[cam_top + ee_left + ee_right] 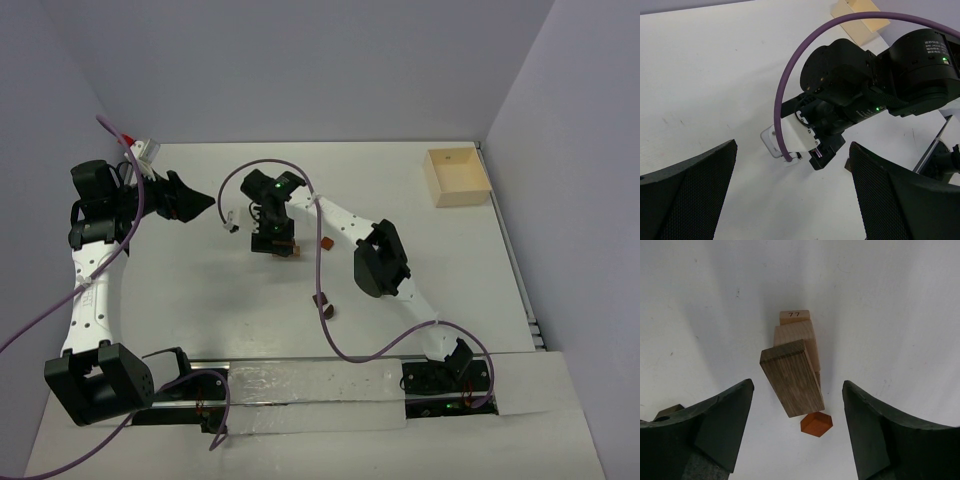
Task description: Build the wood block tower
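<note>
The wood block tower (796, 335) shows in the right wrist view as a dark brown plank (792, 377) lying on light tan blocks, the far one marked 77 (794, 316). An orange hexagonal block (816, 424) pokes out at the near end. My right gripper (797, 385) hangs over the stack, open, with its fingers apart from the plank on both sides. From above, the stack (291, 250) peeks out beside the right gripper (274, 243). My left gripper (208, 203) stands open to the left with nothing between its fingers (695, 190).
A pale wooden box (457, 176) sits at the back right. Loose brown blocks lie right of the stack (326, 243) and nearer the arm bases (324, 305). Another small block (667, 411) lies by the right gripper's left finger. Purple cables loop over both arms.
</note>
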`<action>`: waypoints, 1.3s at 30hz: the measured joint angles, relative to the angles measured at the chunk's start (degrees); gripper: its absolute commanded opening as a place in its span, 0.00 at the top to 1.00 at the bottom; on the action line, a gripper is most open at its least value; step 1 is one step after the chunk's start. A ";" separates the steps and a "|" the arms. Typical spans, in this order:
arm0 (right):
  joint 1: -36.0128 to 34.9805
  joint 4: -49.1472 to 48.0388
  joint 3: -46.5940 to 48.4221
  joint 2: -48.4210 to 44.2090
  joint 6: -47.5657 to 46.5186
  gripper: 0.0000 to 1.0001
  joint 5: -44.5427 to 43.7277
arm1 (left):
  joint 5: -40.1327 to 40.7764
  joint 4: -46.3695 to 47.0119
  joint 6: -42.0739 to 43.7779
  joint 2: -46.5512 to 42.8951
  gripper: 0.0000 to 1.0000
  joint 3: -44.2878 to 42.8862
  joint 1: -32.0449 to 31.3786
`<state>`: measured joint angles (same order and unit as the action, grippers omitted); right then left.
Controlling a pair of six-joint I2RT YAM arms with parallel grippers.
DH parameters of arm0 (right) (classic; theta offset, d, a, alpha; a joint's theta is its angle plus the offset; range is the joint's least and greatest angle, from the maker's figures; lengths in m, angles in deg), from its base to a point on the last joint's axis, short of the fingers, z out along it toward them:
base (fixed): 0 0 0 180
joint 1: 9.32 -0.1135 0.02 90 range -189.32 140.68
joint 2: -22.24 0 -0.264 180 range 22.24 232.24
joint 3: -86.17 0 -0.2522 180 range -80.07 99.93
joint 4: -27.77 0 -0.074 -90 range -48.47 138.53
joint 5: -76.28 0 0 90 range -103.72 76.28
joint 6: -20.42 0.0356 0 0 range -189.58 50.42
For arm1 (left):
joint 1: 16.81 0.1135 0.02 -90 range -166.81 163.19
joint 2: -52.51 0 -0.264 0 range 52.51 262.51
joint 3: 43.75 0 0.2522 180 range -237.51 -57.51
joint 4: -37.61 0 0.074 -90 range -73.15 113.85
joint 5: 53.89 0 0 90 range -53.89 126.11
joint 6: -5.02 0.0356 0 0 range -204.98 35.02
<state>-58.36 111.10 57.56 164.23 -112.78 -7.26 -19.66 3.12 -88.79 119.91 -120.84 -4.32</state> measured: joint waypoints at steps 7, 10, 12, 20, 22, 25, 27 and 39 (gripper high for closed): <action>-0.06 -0.17 0.50 0.00 0.12 0.11 0.01 | -0.09 -0.01 0.01 0.00 0.01 0.00 0.00; -0.06 -0.29 0.52 -0.14 0.34 0.00 0.05 | -0.08 -0.02 0.02 0.00 0.01 0.00 0.00; -0.06 -0.53 0.52 -0.64 0.69 0.00 0.14 | -0.08 -0.02 0.02 0.00 0.01 0.00 0.00; 0.40 -4.68 -4.09 -12.31 3.65 0.00 0.74 | 0.92 -0.13 0.05 -0.28 0.01 -0.02 0.25; 1.46 -6.05 -6.37 -17.24 5.04 0.00 2.13 | 1.71 -0.41 0.24 -0.76 0.01 -0.02 0.49; 5.04 -7.99 -9.66 -24.10 7.72 0.00 5.64 | 3.24 -1.13 2.52 -1.47 0.02 0.06 0.61; 9.17 -8.87 -11.99 -28.19 9.52 0.00 7.88 | 4.34 -1.76 4.54 -1.64 0.03 0.36 0.17; 27.44 -10.84 -36.93 -39.77 16.67 0.00 19.21 | 18.61 -15.12 23.23 16.13 0.15 -3.72 -24.16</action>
<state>-30.92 100.26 20.63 124.46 -96.11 11.95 -1.05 -12.01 -65.56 136.04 -124.56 -28.48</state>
